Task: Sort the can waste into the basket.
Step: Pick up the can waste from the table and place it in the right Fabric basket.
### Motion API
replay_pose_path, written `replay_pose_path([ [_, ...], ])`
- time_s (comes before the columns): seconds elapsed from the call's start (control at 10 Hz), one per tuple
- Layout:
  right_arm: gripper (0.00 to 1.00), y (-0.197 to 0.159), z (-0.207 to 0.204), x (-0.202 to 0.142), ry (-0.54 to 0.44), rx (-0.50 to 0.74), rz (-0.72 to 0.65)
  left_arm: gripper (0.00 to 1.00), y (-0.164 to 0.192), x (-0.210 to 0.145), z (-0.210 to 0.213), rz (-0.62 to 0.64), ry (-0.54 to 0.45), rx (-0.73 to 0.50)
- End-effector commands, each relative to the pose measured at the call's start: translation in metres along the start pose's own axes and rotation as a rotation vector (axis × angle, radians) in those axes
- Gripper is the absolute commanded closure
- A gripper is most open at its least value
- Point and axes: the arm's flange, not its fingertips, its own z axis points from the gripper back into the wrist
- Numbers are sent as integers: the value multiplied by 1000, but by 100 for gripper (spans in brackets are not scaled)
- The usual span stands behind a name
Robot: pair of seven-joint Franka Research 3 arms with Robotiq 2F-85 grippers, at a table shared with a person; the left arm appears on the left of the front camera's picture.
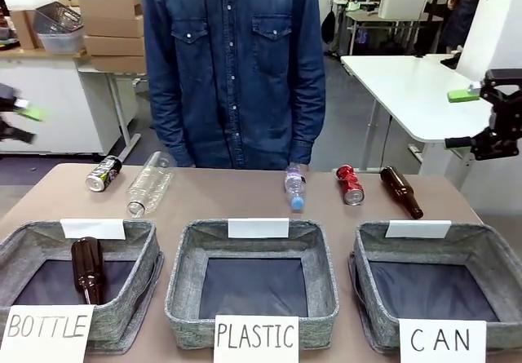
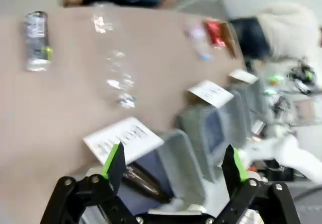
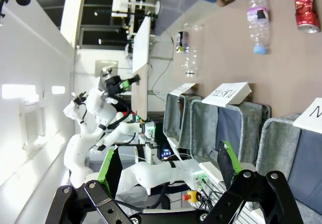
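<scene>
Lying on their sides on the smooth tan counter [image 1: 228, 198], the crumpled red metal can with silver ends [image 1: 350, 184] rests just beyond the grey woven-fabric rectangular basket [image 1: 489, 249] carded "CAN", the dented black green-printed can [image 1: 103, 174] well off to its left, while the left end effector [image 2: 174, 153] and right end effector [image 3: 168, 153] both gape wide, empty.

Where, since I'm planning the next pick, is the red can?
In the front view the red can lies right of centre, between the blue-capped plastic bottle and the brown bottle, beyond the CAN basket.
</scene>
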Motion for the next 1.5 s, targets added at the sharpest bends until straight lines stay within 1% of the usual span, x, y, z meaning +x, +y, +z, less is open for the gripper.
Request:
replay_pose_path([
  [0.0, 0, 0, -2, 3, -6, 26, 26, 0, 15, 24, -28, -21, 32, 239],
  [0.1, 0, 0, -2, 3, -6, 26, 26, 0, 18, 35, -63, -141, -38, 431],
  [0.2, 0, 0, -2, 3, -6, 26, 26, 0, 22, 40, -84, -279, -67, 555],
  [0.3, 0, 0, -2, 3, -6, 26, 26, 0, 34, 48, -118, -415, 49, 581],
  [0.4, 0, 0, -2, 3, -6, 26, 26, 0, 45, 54, -140, -392, 115, 571],
  [0.5, 0, 0, -2, 3, -6, 26, 26, 0, 58, 62, -154, -345, 135, 568],
  [0.8, 0, 0, -2, 3, -6, 26, 26, 0, 103, 91, -174, -196, 123, 580],
  [0.9, 0, 0, -2, 3, -6, 26, 26, 0, 115, 98, -178, -148, 122, 554],
  [1.2, 0, 0, -2, 3, -6, 26, 26, 0, 143, 115, -194, -85, 163, 549],
  [1.4, 0, 0, -2, 3, -6, 26, 26, 0, 155, 115, -203, -66, 190, 554],
])
